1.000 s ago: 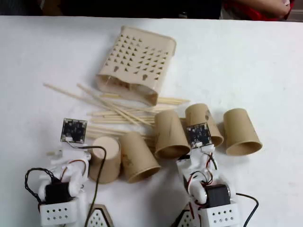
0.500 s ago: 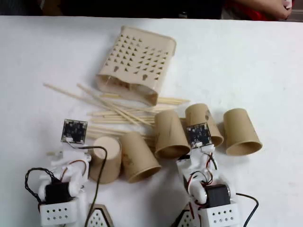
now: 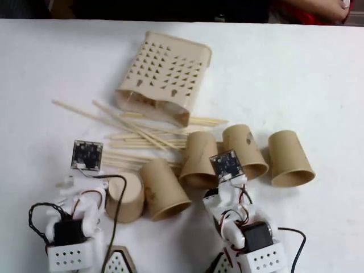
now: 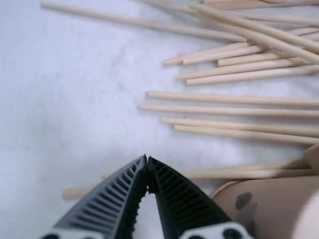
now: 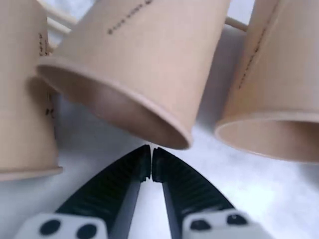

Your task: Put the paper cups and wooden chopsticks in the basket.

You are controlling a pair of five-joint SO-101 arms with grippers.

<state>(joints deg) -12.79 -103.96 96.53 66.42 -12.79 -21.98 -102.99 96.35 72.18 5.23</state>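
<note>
Progress looks nil from my seat: the tan perforated plastic basket point(image 3: 165, 77) lies on its side at the far middle of the white table point(image 3: 318, 74), mouth toward the arms, and I see no cup inside it. All five brown paper cups point(image 3: 196, 159) sit in a loose row nearer the arms, most of them tipped on their sides. The pale wooden chopsticks point(image 3: 136, 136) are strewn between basket and cups, a few ends close to the basket's mouth; whether any reaches in I cannot tell. My left gripper point(image 4: 147, 162) hangs over bare table just beside the sticks, jaws closed on nothing. My right gripper point(image 5: 151, 149) sits just short of one fallen cup's rim, jaws likewise pressed together and empty. By my reckoning, every cup and stick is left to move.
</note>
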